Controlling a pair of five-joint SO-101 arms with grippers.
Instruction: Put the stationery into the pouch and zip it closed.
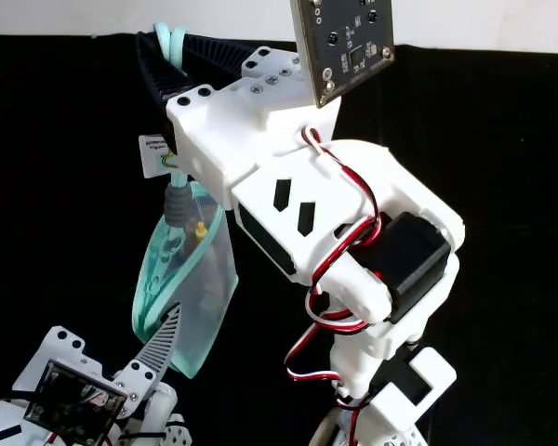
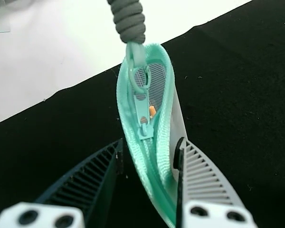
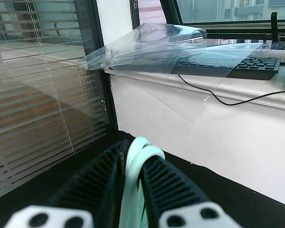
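**Right arm up front, pouch strung between both claws**

Close under the high camera: white bulk of the right arm (image 1: 353,232), red and white wires looped down its side, circuit board (image 1: 344,42) at its upper end. Beyond it, right gripper (image 1: 172,56) raised at the far side of the black tablecloth (image 1: 56,186). Dark ribbed fingers (image 3: 104,175) pinched together on the mint loop (image 3: 138,156), cord squeezed flat between them.

Below the loop: white tag (image 1: 153,153), then grey cord wrap (image 1: 177,204), then pouch (image 1: 191,279). Mint, see-through, off the table, hanging at a slant between the two arms.

Lower end of pouch caught in left gripper (image 1: 167,325), near corner of the table. Clamped on the zip edge, one dark finger and one grey finger (image 2: 199,175) pressed to either side.

Zip slider (image 2: 143,128) part way along. Mouth gaping on the grey-wrap side, mesh lining visible within; teeth joined on the claw side. Pull tab ringed to the wrap.

Inside pouch: yellow-tipped stick (image 1: 200,230), upright near the top; rest of the contents too blurred to name.

Behind right gripper: window blinds (image 3: 38,95), keyboard (image 3: 247,66) on a sill under clear plastic sheet (image 3: 152,45).
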